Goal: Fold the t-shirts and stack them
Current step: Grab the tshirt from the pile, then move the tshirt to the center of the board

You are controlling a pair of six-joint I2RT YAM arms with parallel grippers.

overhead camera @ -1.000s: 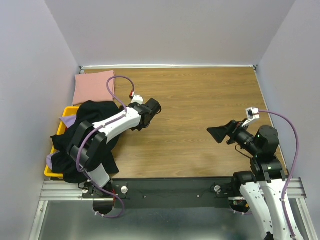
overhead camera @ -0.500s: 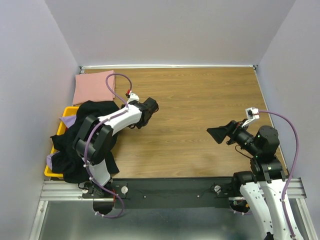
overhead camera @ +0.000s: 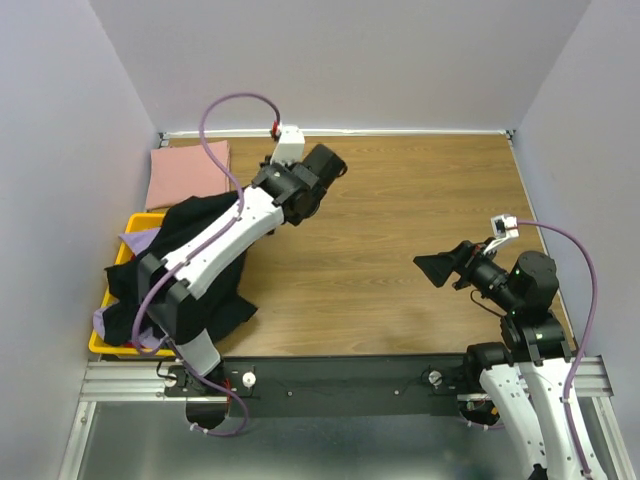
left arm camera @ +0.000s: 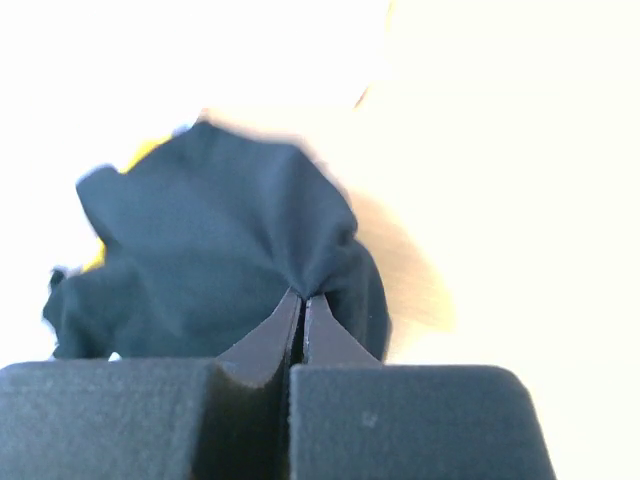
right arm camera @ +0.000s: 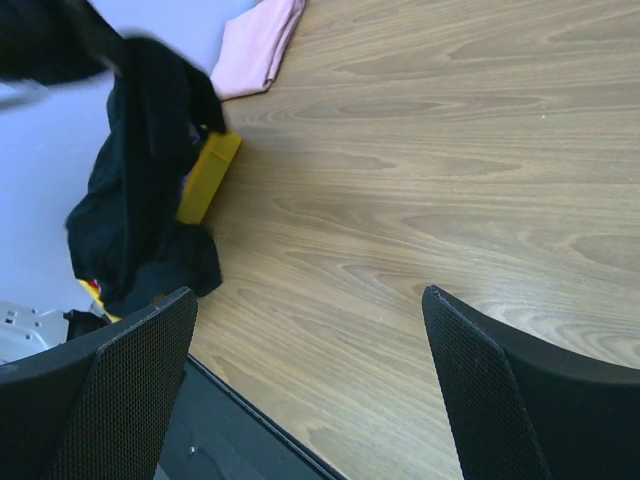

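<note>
My left gripper (overhead camera: 300, 200) is shut on a bunched fold of the black t-shirt (overhead camera: 205, 290) and holds it raised over the table's left side. In the left wrist view the fingertips (left arm camera: 303, 298) pinch the dark cloth (left arm camera: 220, 240), which hangs down from them. The rest of the black shirt trails down the arm and over the yellow crate (overhead camera: 97, 345). A lavender t-shirt (overhead camera: 140, 240) lies in the crate. The dusty pink t-shirt (overhead camera: 185, 175) lies folded at the back left corner. My right gripper (overhead camera: 437, 268) hovers open and empty at the right, far from the shirts.
The right wrist view shows the black shirt (right arm camera: 140, 150) draped over the crate (right arm camera: 208, 178), the pink shirt (right arm camera: 262, 45) behind it, and bare wood below my open right gripper (right arm camera: 310, 370). Walls enclose the table on three sides.
My left gripper closed on the black shirt, then rose and swung toward the back of the table, pulling the cloth up and out of the crate. The right arm stayed still.
</note>
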